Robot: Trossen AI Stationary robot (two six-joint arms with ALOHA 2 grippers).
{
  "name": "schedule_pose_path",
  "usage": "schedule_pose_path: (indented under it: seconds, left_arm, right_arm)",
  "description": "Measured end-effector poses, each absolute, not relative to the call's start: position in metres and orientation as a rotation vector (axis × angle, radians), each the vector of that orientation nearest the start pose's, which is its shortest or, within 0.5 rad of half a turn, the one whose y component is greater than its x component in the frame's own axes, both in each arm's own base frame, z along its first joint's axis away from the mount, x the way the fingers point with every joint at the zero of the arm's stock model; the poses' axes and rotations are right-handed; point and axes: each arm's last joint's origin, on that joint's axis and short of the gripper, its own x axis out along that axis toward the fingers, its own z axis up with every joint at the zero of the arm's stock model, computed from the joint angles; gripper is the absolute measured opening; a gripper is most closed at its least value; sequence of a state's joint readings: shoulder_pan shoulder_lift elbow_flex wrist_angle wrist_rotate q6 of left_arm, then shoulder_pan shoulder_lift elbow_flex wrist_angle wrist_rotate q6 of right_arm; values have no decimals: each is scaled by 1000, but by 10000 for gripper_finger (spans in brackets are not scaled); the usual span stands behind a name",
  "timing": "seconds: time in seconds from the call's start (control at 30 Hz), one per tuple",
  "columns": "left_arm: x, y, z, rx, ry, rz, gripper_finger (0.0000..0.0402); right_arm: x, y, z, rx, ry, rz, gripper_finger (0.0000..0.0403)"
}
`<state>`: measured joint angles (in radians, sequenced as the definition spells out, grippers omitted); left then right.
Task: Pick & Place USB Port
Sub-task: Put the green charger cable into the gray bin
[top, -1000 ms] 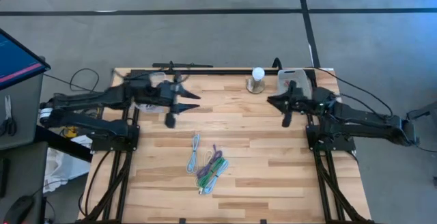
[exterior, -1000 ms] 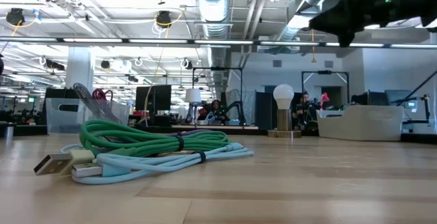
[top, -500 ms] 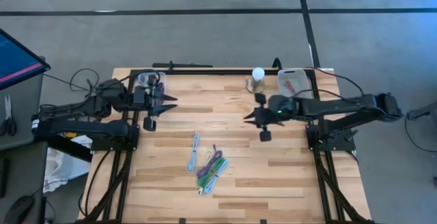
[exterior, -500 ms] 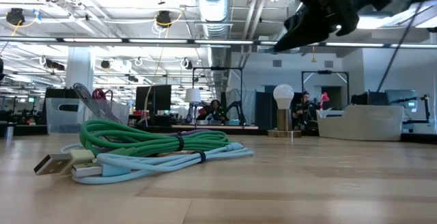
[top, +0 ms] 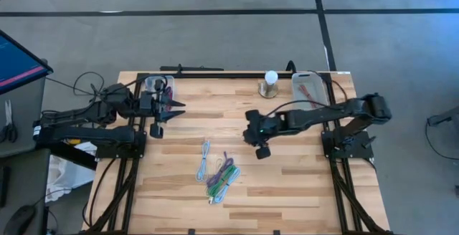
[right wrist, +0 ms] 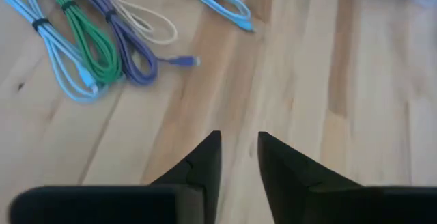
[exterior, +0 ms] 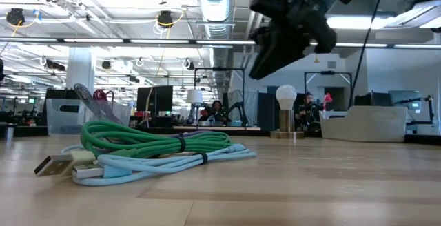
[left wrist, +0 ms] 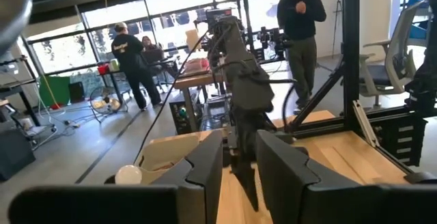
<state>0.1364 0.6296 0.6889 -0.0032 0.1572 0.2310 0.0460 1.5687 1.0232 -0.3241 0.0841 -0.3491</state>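
Note:
A bundle of coiled USB cables, green, purple, cream and light blue, lies flat on the wooden table near its middle, and a separate light-blue cable lies just to its left. In the low view the bundle shows its USB plugs at the near end. My right gripper hangs open above the table, to the right of the cables and farther from the near edge, tipped down; its wrist view shows the green coil ahead of the open fingers. My left gripper waits open and level at the far left.
A clear bin with cords stands at the far left corner. A clear tray stands at the far right, with a white bulb on a wooden base beside it. Bare wood lies between my right gripper and the cables.
My right gripper has swung from the table's right side toward its middle and the cables, sinking a good way and tipping from level to pointing down. My left gripper drew back toward the table's left edge, then stayed still. The cables have not moved.

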Motion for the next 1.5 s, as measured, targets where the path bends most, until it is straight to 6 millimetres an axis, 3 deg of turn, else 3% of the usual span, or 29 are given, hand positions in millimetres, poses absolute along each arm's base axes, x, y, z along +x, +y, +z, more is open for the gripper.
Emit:
schedule_pose_path:
  seconds: [0.2, 0.37, 0.5, 0.77, 0.93, 1.17, 1.5]
  left_arm:
    - [143, 17, 334, 231, -3, 42, 90]
    - [143, 18, 332, 229, 22, 75, 90]
    - [143, 18, 332, 227, 22, 75, 90]
    - [143, 18, 332, 226, 24, 75, 90]
    - [143, 18, 331, 225, 33, 74, 90]
    - [143, 18, 331, 225, 32, 74, 90]
    - [143, 18, 331, 224, 32, 74, 90]
  right_arm:
    - [344, 25, 210, -475, 885, 194, 134]
    - [362, 32, 201, -508, 907, 225, 138]
    - [376, 24, 195, -550, 935, 181, 127]
    - [412, 6, 204, -527, 888, 119, 111]
    - [414, 7, 202, -443, 995, 181, 111]
    - [398, 43, 195, -319, 1141, 319, 111]
    - [398, 97, 199, -334, 1026, 365, 111]
